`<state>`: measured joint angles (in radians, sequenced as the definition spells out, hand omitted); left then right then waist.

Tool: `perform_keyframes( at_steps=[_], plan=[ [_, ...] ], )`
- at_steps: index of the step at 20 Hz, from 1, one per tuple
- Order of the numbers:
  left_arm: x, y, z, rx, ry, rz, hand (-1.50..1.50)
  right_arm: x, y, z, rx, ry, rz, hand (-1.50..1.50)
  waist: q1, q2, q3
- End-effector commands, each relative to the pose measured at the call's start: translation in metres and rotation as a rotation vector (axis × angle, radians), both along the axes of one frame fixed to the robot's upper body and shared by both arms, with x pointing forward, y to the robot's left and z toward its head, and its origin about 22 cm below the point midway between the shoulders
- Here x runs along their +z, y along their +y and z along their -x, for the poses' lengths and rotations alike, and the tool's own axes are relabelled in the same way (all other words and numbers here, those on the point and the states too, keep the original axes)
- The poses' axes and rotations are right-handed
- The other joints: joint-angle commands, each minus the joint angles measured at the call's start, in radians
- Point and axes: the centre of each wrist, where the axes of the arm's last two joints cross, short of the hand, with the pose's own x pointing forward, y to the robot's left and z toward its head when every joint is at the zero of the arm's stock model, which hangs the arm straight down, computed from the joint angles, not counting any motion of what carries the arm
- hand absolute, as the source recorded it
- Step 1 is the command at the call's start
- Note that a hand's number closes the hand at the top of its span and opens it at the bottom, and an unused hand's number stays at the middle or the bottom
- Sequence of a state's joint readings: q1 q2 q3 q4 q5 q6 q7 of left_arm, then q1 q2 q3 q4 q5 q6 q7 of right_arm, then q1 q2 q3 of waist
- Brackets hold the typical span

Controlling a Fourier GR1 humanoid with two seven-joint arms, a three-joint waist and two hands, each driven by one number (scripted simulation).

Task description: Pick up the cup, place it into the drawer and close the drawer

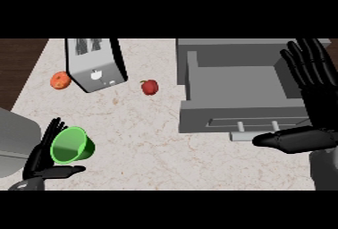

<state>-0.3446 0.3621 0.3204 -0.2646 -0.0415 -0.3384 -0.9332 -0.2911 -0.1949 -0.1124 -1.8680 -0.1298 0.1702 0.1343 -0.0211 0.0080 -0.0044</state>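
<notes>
Green cup [71, 146] sits at the 8 o'clock position, upright with its mouth seen from above, not yet held by the left hand [41, 154] whose fingers and thumb extend around it on the pale marbled counter [145, 143]. Open grey drawer [231, 85] at 2 o'clock, handle facing 6 o'clock; right hand [310, 89] spread wide beside it, holding nothing. Toaster [95, 62], orange fruit [61, 80] and red fruit [149, 87] lie toward 11 o'clock; dark wood floor [16, 67] borders the counter at 9 o'clock.
</notes>
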Motion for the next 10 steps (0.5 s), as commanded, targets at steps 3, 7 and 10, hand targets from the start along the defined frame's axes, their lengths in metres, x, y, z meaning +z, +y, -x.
perform_keyframes(
  at_steps=[3, 7, 10],
  plan=[
    [-0.001, -0.010, -0.010, -0.058, -0.106, 0.065, -1.50, -0.008, 0.003, -0.003, 0.003, -0.019, -0.012, -1.50, -0.004, 0.005, -0.001],
    [-0.001, -0.022, -0.020, -0.070, -0.111, 0.094, -1.50, 0.002, -0.001, 0.000, 0.006, 0.000, 0.007, -1.50, -0.011, 0.004, -0.001],
    [0.001, -0.020, -0.021, -0.101, -0.113, 0.101, -1.50, 0.000, -0.014, 0.002, -0.012, 0.008, 0.009, -1.50, -0.008, 0.002, 0.000]
  ],
)
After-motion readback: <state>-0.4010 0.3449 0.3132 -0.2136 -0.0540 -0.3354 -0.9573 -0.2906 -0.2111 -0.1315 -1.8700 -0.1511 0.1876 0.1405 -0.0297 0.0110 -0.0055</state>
